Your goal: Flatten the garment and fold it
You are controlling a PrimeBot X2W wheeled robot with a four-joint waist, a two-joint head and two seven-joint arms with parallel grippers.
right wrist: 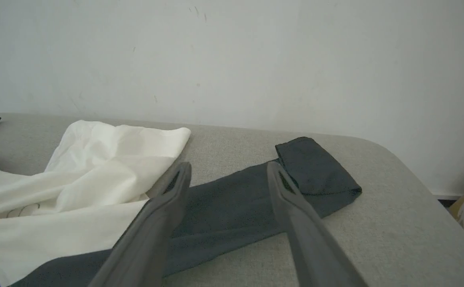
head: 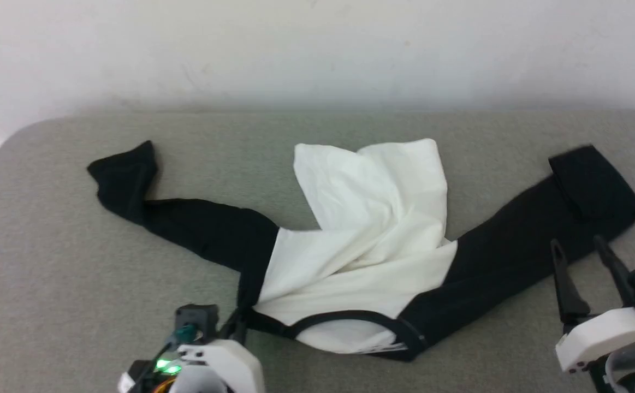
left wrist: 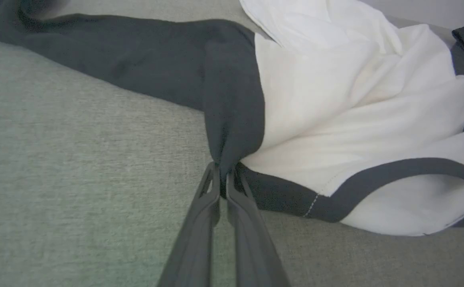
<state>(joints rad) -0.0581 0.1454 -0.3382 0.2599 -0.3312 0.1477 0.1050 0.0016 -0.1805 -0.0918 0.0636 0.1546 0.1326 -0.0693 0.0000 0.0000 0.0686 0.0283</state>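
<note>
**Left gripper pinches the shoulder; right gripper wide over the sleeve**

The garment (head: 372, 218) lies spread across a grey padded surface (head: 77, 273) in front of a pale wall (head: 317, 49), with its neck opening nearest the robot and its two black sleeves reaching out to either side. The white body (head: 361, 256) is not flat. Its far part is twisted and folded over itself, making a raised, creased flap near the middle of the surface. The black neck trim (head: 344, 316) curves along the near edge, with white cloth showing inside it.

The sleeve on the robot's left (head: 197, 224) runs outward and then bends toward the far edge at its end. The sleeve on the robot's right (head: 519, 245) runs out diagonally, and its cuff end (head: 595, 183) is doubled back on top of itself.

The left gripper (head: 238, 322) is clamped tight on the garment. In the left wrist view its two fingers meet on black cloth at the shoulder, right where the sleeve joins the neck trim, and the fabric gathers into a pucker at the tips.

The right gripper (head: 579, 245) has its fingers spread wide with nothing between them. It sits at the near edge of the right sleeve, short of the folded cuff. In the right wrist view the fingers frame that sleeve, though it is hard to say whether the tips touch the cloth.
</note>
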